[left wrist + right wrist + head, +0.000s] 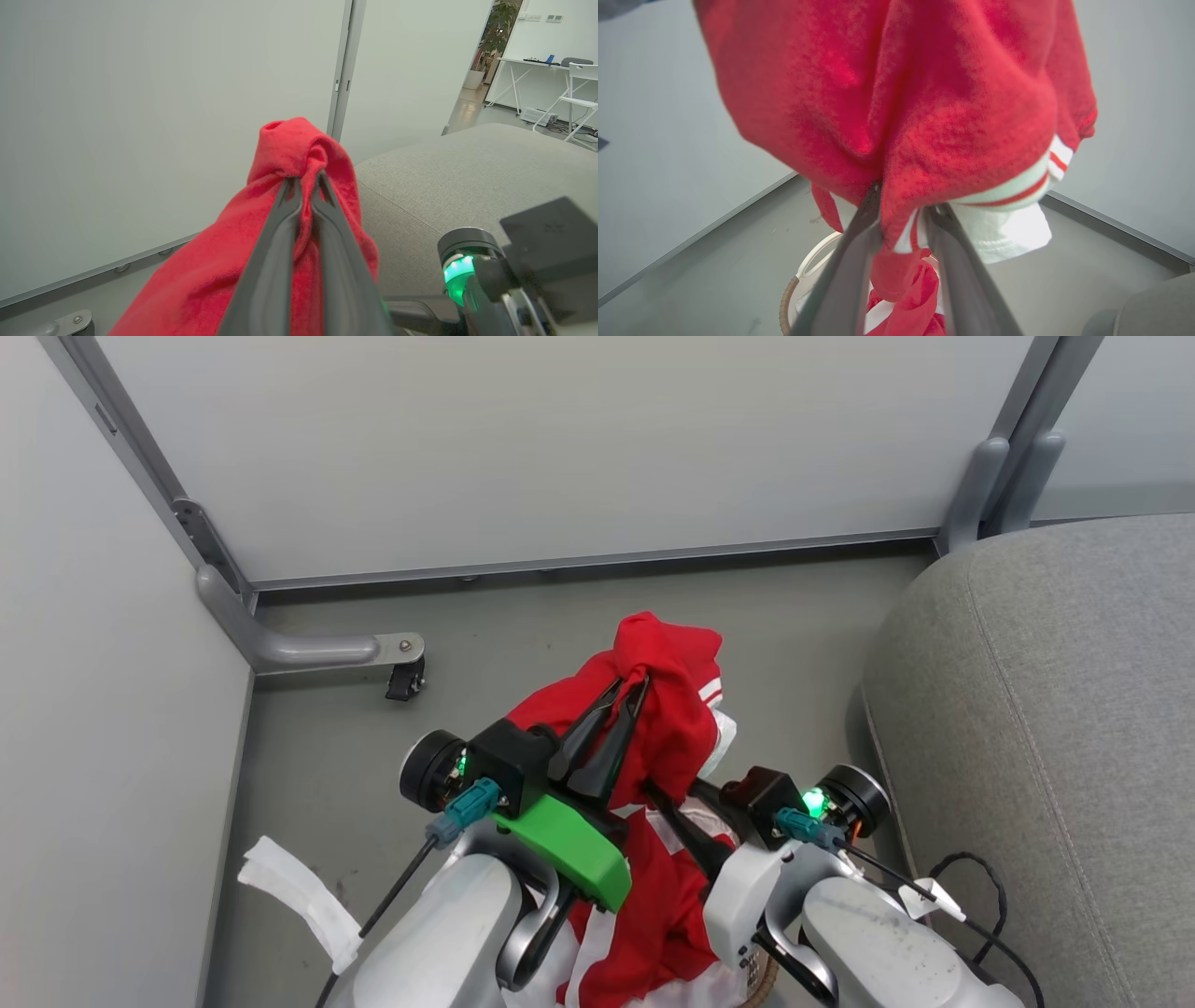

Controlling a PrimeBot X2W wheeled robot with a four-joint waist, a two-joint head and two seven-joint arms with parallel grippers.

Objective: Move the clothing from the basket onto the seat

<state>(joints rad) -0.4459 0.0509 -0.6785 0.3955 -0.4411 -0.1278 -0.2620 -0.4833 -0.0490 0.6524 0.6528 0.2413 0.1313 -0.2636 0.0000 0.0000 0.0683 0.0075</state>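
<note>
The red clothing (667, 728) hangs in the air over the grey floor (523, 616). It is bunched at the top, where the left pincer (628, 689) has it. The two dark fingers of that pincer are pressed together on a pinch of the red cloth, and a little lump of it pokes out past the tips. From the left wrist you look right along those fingers (275, 252) (they nearly touch each other). The cloth (289, 144) falls away down both sides of them.

The right pincer (683, 823) comes in lower down, from the sofa side, and its fingers go into the hanging folds. Seen from the right wrist, this pincer (906, 199) has its fingers a bit apart. A fold of red cloth and a strip of white-and-red trim sit between them. The cloth touches both fingers, but I cannot tell if they are squeezing it or just sitting around it.

Under the hanging part is the basket (785, 303), with its brown rim and white handle. More of the red cloth reaches down into it. The grey sofa (1055, 709) is on the robot's right, near the clothing but not touching it.
</note>
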